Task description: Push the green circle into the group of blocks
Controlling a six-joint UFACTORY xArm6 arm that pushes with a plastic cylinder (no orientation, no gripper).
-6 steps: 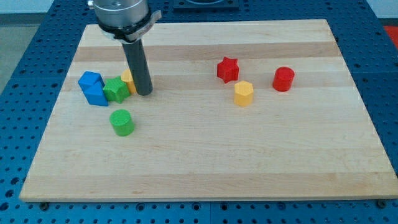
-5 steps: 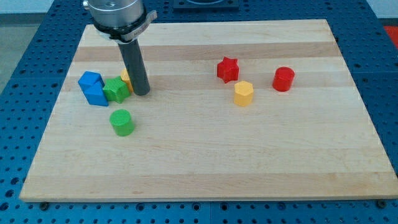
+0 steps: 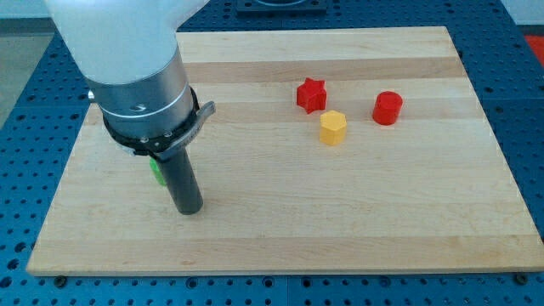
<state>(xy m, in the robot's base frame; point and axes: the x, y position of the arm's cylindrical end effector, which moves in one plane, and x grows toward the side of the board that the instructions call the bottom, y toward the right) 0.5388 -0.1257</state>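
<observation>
Only a thin sliver of the green circle [image 3: 157,170] shows, just left of the dark rod; the arm's body hides most of it. My tip [image 3: 187,209] rests on the wooden board [image 3: 340,229], just below and to the right of the green circle, very close to it; contact cannot be told. The arm hides the blue blocks, the green star and the yellow block at the view's left. A red star [image 3: 310,94], a yellow hexagon [image 3: 333,127] and a red cylinder [image 3: 387,108] stand together at the upper right.
The arm's large grey and white body [image 3: 136,76] fills the upper left of the view and covers that part of the board. A blue perforated table surrounds the board.
The arm has moved toward the view's bottom, from beside the left cluster to just below and right of the green circle. It now hides the left blocks. The right blocks have not moved.
</observation>
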